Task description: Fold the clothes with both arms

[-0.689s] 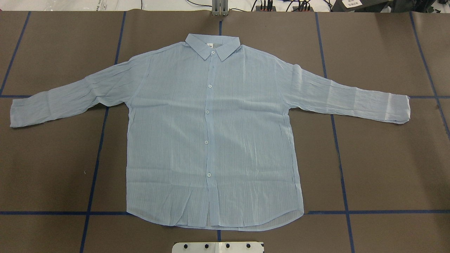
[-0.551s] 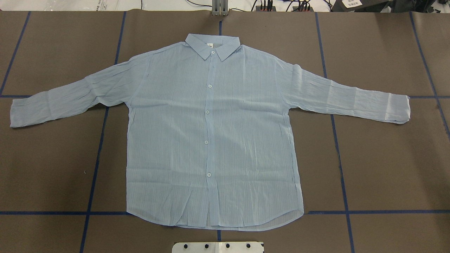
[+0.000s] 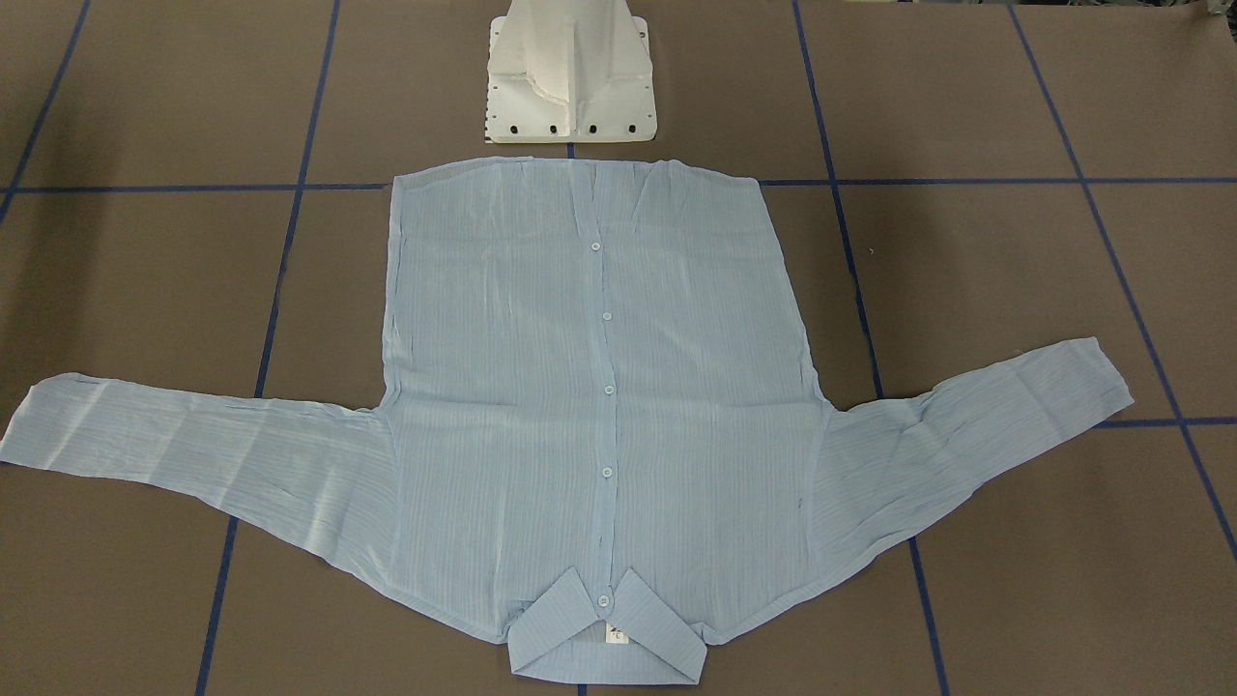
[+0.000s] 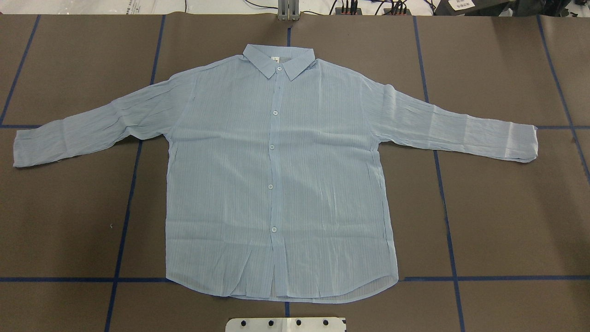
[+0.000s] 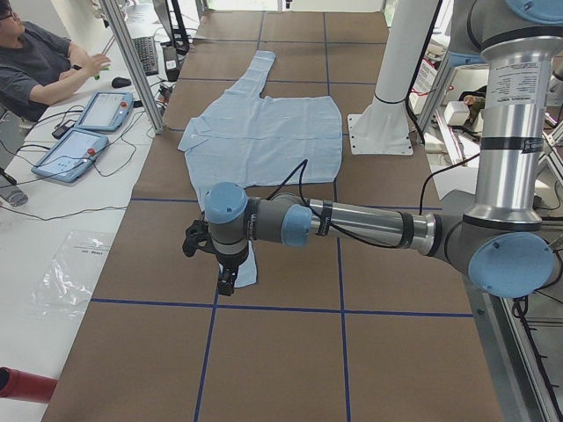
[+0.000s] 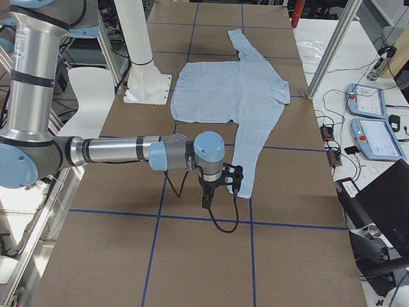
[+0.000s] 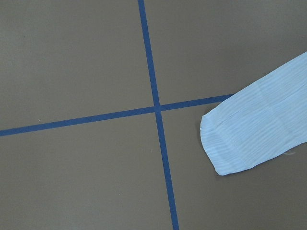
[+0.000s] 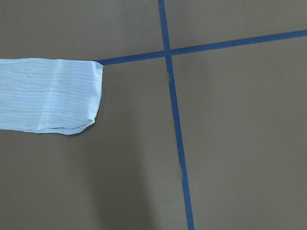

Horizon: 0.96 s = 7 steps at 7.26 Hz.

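Note:
The light-blue striped shirt [image 4: 276, 184] lies flat and buttoned, face up, on the brown table, collar away from the robot and both sleeves spread out. It also shows in the front-facing view [image 3: 580, 387]. My left gripper [image 5: 224, 280] hangs over the table just above the near sleeve cuff [image 7: 249, 139]. My right gripper [image 6: 220, 192] hangs by the other cuff [image 8: 48, 96]. Neither gripper shows in the overhead, front or wrist views, but both are open. No cloth is lifted.
The white pedestal base [image 3: 570, 87] stands at the shirt's hem side. Blue tape lines [image 4: 124, 207] grid the table. An operator [image 5: 35, 61] sits beyond the collar side, with teach pendants [image 5: 84, 145] on the white bench.

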Motion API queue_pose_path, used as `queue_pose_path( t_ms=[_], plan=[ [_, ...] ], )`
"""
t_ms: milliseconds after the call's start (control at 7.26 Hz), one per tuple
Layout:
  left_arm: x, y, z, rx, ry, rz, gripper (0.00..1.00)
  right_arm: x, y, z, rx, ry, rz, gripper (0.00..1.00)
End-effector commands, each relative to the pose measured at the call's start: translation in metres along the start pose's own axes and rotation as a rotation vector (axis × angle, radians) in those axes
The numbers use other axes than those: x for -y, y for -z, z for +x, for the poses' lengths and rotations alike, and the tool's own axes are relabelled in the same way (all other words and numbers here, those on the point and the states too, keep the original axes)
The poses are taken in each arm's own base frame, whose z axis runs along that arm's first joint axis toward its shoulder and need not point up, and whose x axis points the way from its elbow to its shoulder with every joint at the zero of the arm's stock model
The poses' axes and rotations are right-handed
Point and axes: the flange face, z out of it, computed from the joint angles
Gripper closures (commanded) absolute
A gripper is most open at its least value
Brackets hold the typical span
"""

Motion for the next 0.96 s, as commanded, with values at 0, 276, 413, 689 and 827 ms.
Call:
queue_pose_path(
  t_ms=[0, 276, 413, 689, 827],
  plan=[
    [0.020, 0.013, 0.017, -0.002, -0.085, 0.081, 0.00, 0.051, 0.020, -0.050, 0.031, 0.098, 0.077, 0.00],
    [0.027, 0.015, 0.020, 0.000, -0.118, 0.113, 0.00, 0.088, -0.054, -0.104, 0.036, 0.203, 0.018, 0.00],
    [0.028, 0.012, 0.018, 0.001, -0.139, 0.133, 0.00, 0.099, -0.085, -0.111, 0.034, 0.262, 0.069, 0.00],
    [0.027, 0.011, 0.017, 0.001, -0.146, 0.137, 0.00, 0.093, -0.150, -0.121, 0.068, 0.251, 0.121, 0.00],
    [0.027, 0.010, 0.017, 0.001, -0.145, 0.135, 0.00, 0.086, -0.176, -0.116, 0.060, 0.257, 0.098, 0.00]
  ],
)
